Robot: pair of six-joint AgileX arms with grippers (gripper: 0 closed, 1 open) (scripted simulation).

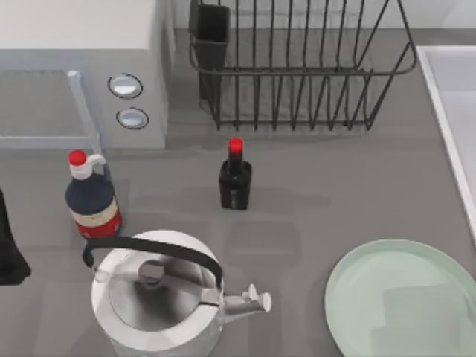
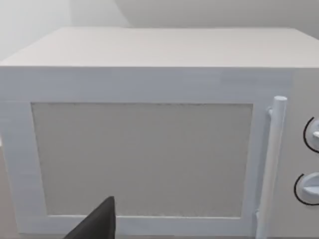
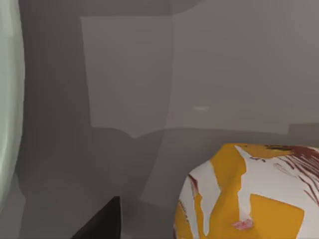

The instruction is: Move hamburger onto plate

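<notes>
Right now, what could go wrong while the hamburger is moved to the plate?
1. The hamburger sits at the edge of the right wrist view, with one dark finger beside it; the grasp may land off-centre and let it slip.
2. The plate runs off the top view's lower right, so a drop may miss its rim.
3. The kettle points its spout toward the plate; a wide swing could knock it.

Kettle (image 1: 158, 301) left of plate (image 1: 401, 297), rack (image 1: 297, 63) behind both
</notes>
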